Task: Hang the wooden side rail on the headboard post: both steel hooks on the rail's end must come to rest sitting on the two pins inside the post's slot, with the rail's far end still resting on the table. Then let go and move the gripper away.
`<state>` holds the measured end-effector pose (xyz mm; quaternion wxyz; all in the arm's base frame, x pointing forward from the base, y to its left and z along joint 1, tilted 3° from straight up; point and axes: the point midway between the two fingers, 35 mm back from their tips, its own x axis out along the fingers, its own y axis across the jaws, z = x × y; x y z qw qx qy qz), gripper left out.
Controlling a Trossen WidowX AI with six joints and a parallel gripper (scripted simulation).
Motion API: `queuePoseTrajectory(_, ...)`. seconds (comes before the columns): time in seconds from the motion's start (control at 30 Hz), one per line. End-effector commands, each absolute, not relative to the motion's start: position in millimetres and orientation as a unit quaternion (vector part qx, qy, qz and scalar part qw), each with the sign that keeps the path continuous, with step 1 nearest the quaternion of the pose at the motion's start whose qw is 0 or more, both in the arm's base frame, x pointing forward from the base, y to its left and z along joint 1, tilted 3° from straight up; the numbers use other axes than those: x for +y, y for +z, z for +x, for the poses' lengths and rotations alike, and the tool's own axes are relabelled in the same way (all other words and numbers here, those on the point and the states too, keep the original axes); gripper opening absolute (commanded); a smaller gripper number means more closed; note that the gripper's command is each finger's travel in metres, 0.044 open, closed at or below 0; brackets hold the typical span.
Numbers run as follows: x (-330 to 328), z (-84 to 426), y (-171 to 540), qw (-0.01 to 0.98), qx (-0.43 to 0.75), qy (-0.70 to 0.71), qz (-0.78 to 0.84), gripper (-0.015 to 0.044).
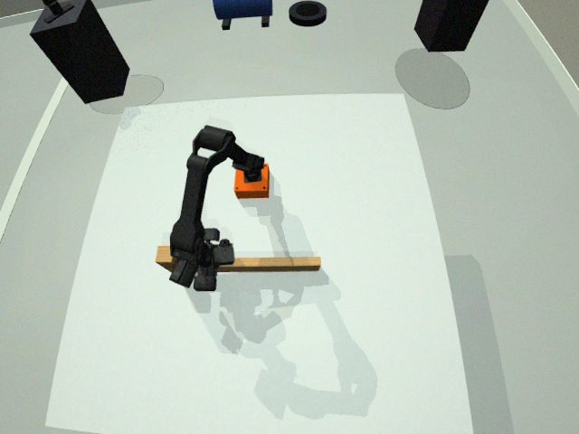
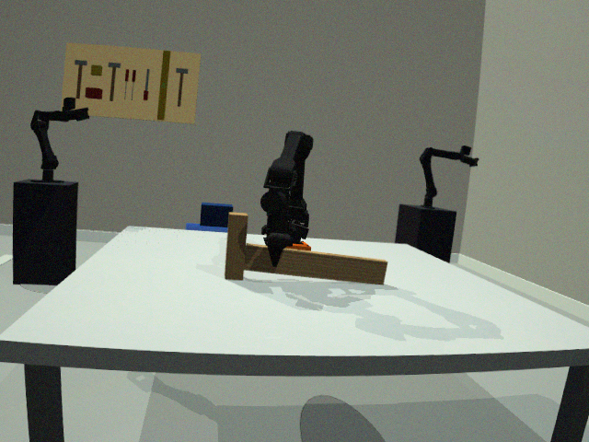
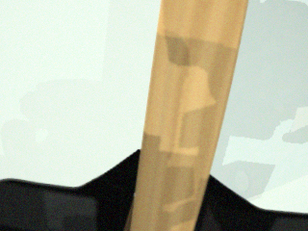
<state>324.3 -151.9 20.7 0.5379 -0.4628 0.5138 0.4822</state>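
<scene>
The wooden post (image 1: 163, 253) (image 2: 236, 247) stands upright on the table. The wooden side rail (image 1: 285, 264) (image 2: 338, 267) (image 3: 192, 91) slopes down from the post to its far end, which rests on the table at the right in the exterior view. Its near end is raised and meets the post's side there with no visible gap. My gripper (image 1: 200, 267) (image 2: 275, 257) (image 3: 161, 157) is shut on the rail, close to the post, with a finger on each side. The hooks, slot and pins are hidden, so whether the hooks sit on the pins cannot be told.
The orange base block (image 1: 251, 189) of my arm stands behind the rail on the white table (image 1: 374, 210) (image 2: 143, 308). Two black pedestals (image 1: 84, 56) (image 2: 45, 233) (image 2: 430, 233), a blue object (image 1: 242, 8) and a black ring (image 1: 307, 21) stand beyond the table.
</scene>
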Motion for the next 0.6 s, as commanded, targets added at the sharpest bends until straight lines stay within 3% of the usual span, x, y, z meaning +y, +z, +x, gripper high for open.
queuePoseTrajectory(0.0,-153.5,324.7,20.3,0.536,0.516,0.48,-0.466,0.0)
queuePoseTrajectory(0.57,-153.4,324.7,17.5,0.536,0.516,0.48,-0.466,0.0)
